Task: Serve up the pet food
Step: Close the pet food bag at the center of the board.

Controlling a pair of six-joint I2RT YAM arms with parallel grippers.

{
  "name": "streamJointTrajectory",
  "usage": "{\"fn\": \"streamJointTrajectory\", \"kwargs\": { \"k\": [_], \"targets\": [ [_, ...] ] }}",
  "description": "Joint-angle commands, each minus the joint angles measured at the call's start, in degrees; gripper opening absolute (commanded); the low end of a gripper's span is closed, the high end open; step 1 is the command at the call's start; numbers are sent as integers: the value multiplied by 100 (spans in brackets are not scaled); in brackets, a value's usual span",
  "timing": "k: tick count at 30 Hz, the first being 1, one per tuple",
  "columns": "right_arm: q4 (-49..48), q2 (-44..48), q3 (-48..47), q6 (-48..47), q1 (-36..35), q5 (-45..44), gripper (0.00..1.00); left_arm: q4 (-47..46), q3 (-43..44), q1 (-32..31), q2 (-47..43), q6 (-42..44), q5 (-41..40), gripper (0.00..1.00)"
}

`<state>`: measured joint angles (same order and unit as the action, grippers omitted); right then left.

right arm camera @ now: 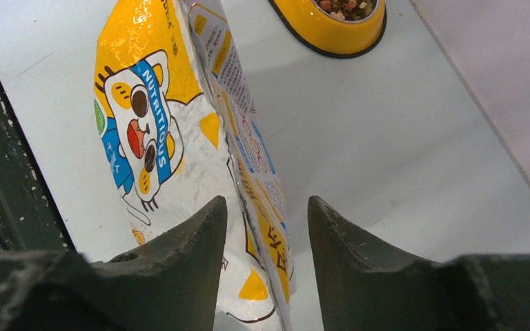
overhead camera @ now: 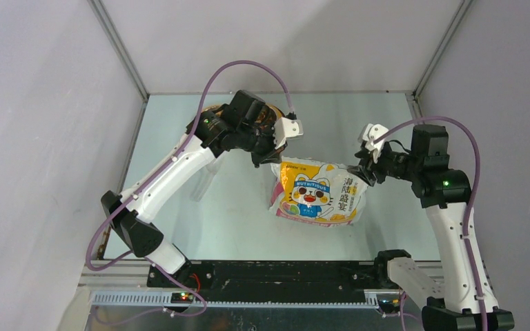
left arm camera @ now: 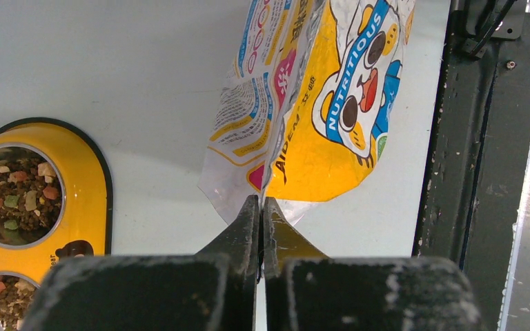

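The glossy yellow-white pet food bag [overhead camera: 317, 194] with a cartoon cat sits mid-table between my two grippers. My left gripper [overhead camera: 270, 158] is shut on one corner of the bag; in the left wrist view the fingers [left arm camera: 262, 201] pinch the bag's [left arm camera: 317, 117] clear seam. My right gripper [overhead camera: 361, 172] is open at the bag's opposite end. In the right wrist view its fingers [right arm camera: 267, 205] straddle the bag's [right arm camera: 179, 158] edge with a gap on the right side. Kibble [left arm camera: 19, 193] fills both bowls of the yellow feeder [left arm camera: 83, 200].
The yellow double-bowl feeder [overhead camera: 273, 112] sits at the back, mostly hidden under my left arm; it also shows in the right wrist view [right arm camera: 335, 31]. The black base rail [overhead camera: 276, 272] runs along the near table edge. Grey walls enclose the table.
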<state>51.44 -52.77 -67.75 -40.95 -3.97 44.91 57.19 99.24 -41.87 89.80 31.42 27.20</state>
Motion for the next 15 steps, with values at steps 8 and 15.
{"fn": "streamJointTrajectory", "kwargs": {
  "k": [8, 15],
  "targets": [
    [-295, -204, 5, 180, -194, -171, 0, -125, 266, -36, -297, -82, 50, 0],
    [-314, -80, 5, 174, -186, -139, 0, -105, 278, -38, -313, -58, 39, 0]
  ]
}}
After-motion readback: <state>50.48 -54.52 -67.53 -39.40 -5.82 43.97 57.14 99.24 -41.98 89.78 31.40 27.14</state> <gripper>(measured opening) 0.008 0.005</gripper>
